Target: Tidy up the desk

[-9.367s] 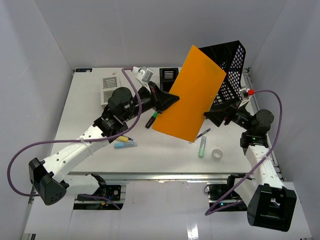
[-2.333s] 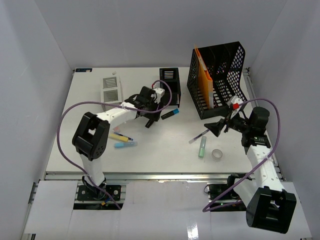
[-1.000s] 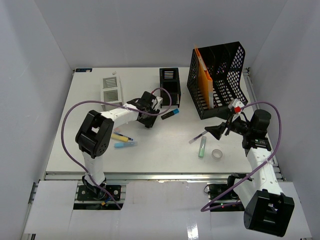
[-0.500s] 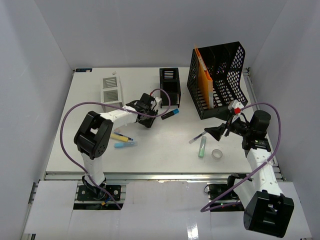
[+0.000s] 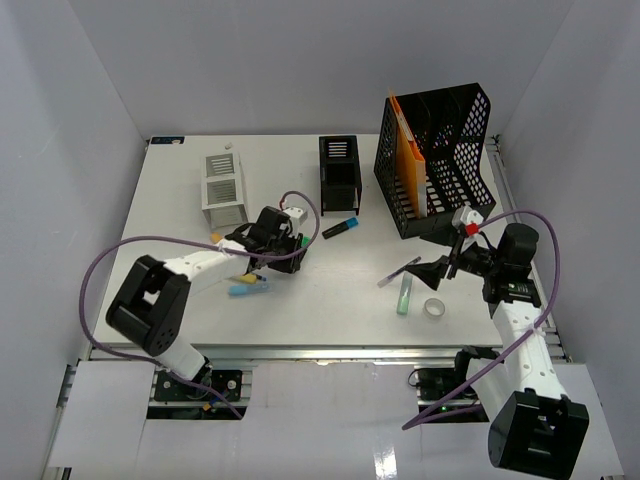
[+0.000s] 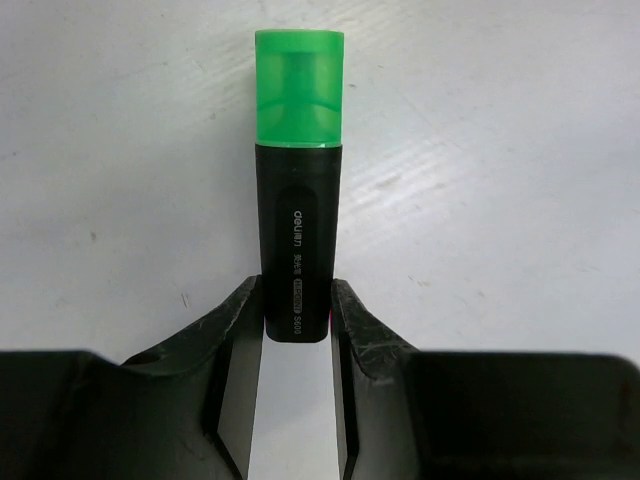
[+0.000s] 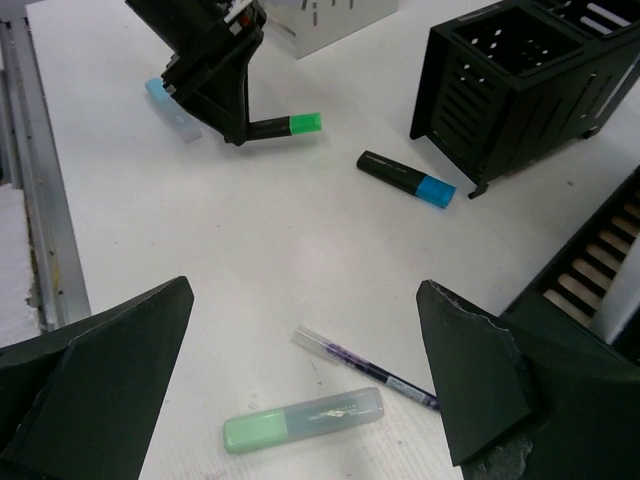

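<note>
On the white desk (image 5: 320, 300), my left gripper (image 5: 288, 256) (image 6: 297, 296) is shut on the rear end of a black highlighter with a green cap (image 6: 297, 150) (image 7: 285, 125). The highlighter lies level, close to the tabletop; whether it touches I cannot tell. My right gripper (image 5: 437, 272) (image 7: 305, 295) hangs wide open at the right, holding nothing. Just under and beyond it lie a purple pen (image 7: 365, 367) (image 5: 400, 270) and a pale green highlighter (image 7: 303, 419) (image 5: 404, 293).
A black highlighter with a blue cap (image 5: 340, 228) (image 7: 405, 180) lies beside a black pen holder (image 5: 340, 172). A white holder (image 5: 224, 185) stands at the back left. The black file rack (image 5: 450, 150) holds an orange folder (image 5: 407, 160). A tape roll (image 5: 433, 308) and yellow and blue markers (image 5: 245, 285) lie near the front.
My left gripper has closed on the green-capped highlighter and drawn back toward the near left with it. The right gripper has sunk slightly and stays open.
</note>
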You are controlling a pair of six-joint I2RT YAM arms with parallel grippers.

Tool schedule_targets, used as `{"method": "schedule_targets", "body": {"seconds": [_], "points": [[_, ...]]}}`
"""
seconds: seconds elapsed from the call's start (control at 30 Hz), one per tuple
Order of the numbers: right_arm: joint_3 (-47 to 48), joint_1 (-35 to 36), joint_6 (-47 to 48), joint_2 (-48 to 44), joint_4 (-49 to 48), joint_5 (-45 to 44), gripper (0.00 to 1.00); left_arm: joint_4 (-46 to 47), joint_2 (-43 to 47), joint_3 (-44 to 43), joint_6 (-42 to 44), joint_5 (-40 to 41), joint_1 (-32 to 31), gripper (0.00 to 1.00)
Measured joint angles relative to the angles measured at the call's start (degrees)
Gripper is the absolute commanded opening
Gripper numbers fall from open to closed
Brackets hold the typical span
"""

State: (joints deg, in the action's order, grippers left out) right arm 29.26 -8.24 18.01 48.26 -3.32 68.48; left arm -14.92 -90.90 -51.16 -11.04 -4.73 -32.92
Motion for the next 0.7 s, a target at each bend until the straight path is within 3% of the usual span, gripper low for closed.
{"method": "schedule_targets", "body": {"seconds": [0.1, 0.33, 0.7], "points": [[1.7, 3.6, 2.9, 1.8, 5.5, -1.7, 0.92, 3.5, 7.5, 4.7, -3.4, -2.0, -0.2, 0.03], [8.6, 21.2, 3.9, 8.8, 14.1, -12.4, 0.88, 14.3, 25.0, 14.8, -11.8, -6.6, -0.4, 0.02], [23.0, 36.6, -5.5, 23.0, 17.8, -23.4, 0.89, 21.7, 36.7, 24.9, -19.2, -8.2, -0.7, 0.02]]}}
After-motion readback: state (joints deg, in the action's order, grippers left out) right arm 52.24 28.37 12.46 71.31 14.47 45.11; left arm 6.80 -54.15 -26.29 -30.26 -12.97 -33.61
